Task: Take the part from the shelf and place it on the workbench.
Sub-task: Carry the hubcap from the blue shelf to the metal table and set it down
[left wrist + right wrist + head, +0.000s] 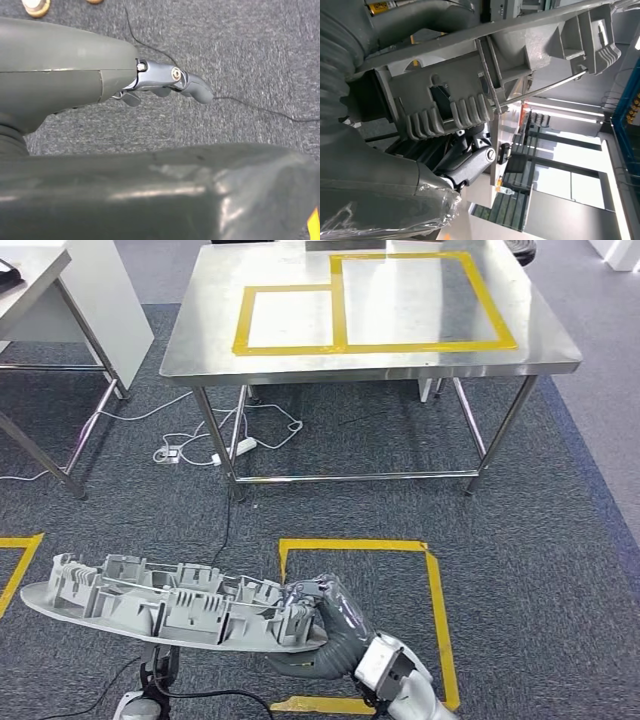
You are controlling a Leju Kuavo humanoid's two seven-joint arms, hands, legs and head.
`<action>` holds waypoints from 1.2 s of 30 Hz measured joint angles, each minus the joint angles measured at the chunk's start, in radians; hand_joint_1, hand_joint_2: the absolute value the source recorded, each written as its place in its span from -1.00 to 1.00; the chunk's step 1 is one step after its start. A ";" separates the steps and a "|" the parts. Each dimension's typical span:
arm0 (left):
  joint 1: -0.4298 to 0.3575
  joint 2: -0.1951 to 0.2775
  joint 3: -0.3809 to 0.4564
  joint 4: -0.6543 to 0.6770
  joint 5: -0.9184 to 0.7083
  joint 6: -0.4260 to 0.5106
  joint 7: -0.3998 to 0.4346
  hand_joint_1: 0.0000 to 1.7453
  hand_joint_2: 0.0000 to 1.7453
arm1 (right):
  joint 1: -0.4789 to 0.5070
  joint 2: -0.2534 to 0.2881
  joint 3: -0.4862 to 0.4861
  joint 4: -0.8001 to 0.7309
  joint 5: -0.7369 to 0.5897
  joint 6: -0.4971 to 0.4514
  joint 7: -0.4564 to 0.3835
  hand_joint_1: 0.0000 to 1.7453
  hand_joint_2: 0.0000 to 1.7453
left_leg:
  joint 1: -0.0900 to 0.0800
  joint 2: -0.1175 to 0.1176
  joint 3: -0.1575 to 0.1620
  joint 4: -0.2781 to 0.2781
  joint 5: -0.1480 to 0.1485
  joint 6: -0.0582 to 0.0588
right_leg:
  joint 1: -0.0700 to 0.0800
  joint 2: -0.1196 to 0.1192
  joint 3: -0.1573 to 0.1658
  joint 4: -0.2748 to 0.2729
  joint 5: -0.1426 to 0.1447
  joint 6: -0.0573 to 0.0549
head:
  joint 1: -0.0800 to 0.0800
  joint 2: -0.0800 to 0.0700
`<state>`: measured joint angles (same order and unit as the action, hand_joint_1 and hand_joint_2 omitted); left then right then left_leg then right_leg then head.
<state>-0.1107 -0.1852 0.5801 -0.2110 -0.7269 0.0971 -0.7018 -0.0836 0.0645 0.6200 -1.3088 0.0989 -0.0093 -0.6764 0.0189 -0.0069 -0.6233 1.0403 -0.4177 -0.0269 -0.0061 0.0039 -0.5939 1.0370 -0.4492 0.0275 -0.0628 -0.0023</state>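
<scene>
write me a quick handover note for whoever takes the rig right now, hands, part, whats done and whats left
Right hand: grips one end of the long grey moulded part, which sticks out level across the robot's front, above the carpet.
Left hand: holds nothing, fingers extended over the carpet.
Workbench: steel table ahead, with two yellow-taped rectangles on top, both bare.
Done: part is in hand, so off the shelf.
Left: get to the workbench and set the part down on it, probably inside a taped rectangle.
</scene>
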 joint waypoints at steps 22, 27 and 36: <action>-0.003 0.006 0.000 0.000 0.018 0.002 0.000 -1.00 -1.00 | -0.014 0.003 0.006 0.016 -0.001 0.003 0.000 1.00 1.00 | -0.020 -0.011 0.013 -0.046 0.005 0.051 | -0.005 0.011 -0.005 -0.028 0.022 0.030 | 0.010 0.000; -0.004 0.006 -0.001 0.000 0.019 0.002 0.000 -1.00 -1.00 | -0.016 0.007 0.006 0.015 -0.001 0.003 0.000 1.00 1.00 | -0.021 -0.010 0.028 -0.077 0.014 0.059 | -0.003 0.012 0.006 -0.051 0.030 0.031 | 0.007 0.000; 0.001 0.006 0.000 0.000 0.028 0.002 0.000 -1.00 -1.00 | -0.016 0.008 0.011 0.026 -0.014 0.006 0.001 1.00 1.00 | -0.013 -0.006 0.046 -0.121 0.050 0.010 | 0.007 0.005 0.025 -0.091 0.055 0.006 | 0.021 0.000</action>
<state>-0.1096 -0.1793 0.5802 -0.2106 -0.6988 0.0988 -0.7015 -0.0998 0.0729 0.6312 -1.2828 0.0853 -0.0035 -0.6749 0.0063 -0.0129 -0.5773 0.9194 -0.3677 -0.0171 0.0008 0.0090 -0.5689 0.9463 -0.3941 0.0331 -0.0416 -0.0027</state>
